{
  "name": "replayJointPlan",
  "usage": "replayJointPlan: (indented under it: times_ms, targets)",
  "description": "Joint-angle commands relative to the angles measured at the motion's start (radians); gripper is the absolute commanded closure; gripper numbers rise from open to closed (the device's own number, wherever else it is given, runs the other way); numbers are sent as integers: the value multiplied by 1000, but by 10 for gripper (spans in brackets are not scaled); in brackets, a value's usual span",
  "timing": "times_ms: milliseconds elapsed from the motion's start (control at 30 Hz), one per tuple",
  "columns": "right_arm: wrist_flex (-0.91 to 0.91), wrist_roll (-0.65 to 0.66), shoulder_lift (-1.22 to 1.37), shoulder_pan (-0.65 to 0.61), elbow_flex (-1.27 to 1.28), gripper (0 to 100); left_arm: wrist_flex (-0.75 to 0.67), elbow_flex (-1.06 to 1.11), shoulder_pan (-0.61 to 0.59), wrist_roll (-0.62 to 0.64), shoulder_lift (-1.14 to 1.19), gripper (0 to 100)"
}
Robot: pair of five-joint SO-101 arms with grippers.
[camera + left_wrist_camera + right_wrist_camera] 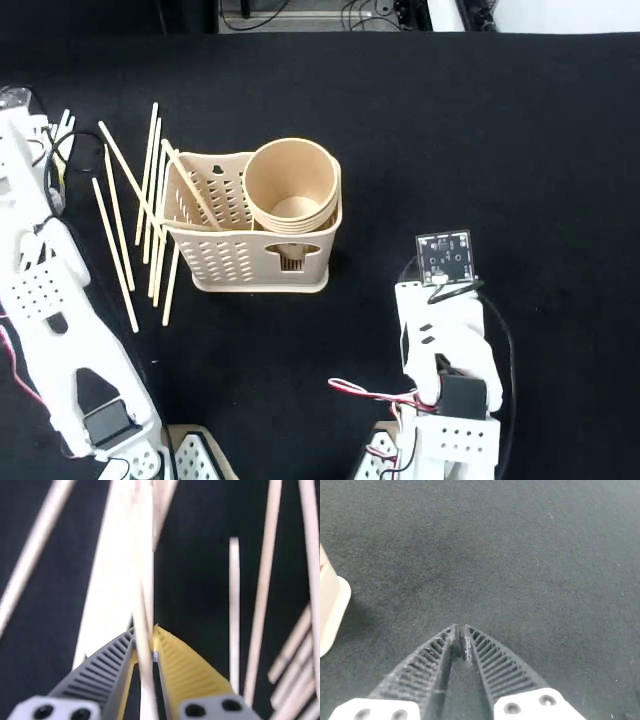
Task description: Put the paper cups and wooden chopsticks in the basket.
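Cups (290,185) of tan paper, stacked, sit inside the beige perforated plastic basket (240,262); most pale wooden chopsticks (115,240) lie on the black table (500,150) left of it.
The left gripper (145,630) clamps one chopstick (144,650); the right gripper (460,630), closed on nothing, hangs right of the basket.

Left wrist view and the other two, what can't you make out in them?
High view: the paper cups sit nested in the basket, so the outer cup's wall hides how many there are.
Left wrist view: the chopstick in the left hand blurs farther out; its ends cannot be traced.
Right wrist view: the basket is cut off by the frame edge beyond one corner.
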Motion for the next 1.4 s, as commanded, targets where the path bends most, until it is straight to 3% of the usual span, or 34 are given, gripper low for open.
replayJointPlan:
  times_ms: [0, 200, 367, 500, 700, 833, 1033, 1367]
  targets:
    - [-14, 2, -4, 14, -1, 972, 3, 312, 21, 8, -302, 971]
    - [-12, 2, -4, 14, -1, 972, 0, 458, 25, 8, -525, 970]
    - [-12, 2, -4, 14, -1, 972, -95, 650, 27, 8, -657, 970]
    - [-12, 2, -4, 15, -1, 972, -322, 986, 27, 6, -807, 970]
    - [-12, 2, -4, 15, -1, 972, -689, 1527, 64, 5, -1209, 970]
    - [-11, 2, -4, 15, -1, 972, -864, 1744, 74, 6, -1438, 971]
    - [-11, 2, -4, 15, -1, 972, -967, 1839, 73, 11, -1579, 971]
    - [-11, 2, -4, 15, -1, 972, -1054, 1900, 76, 212, -1702, 971]
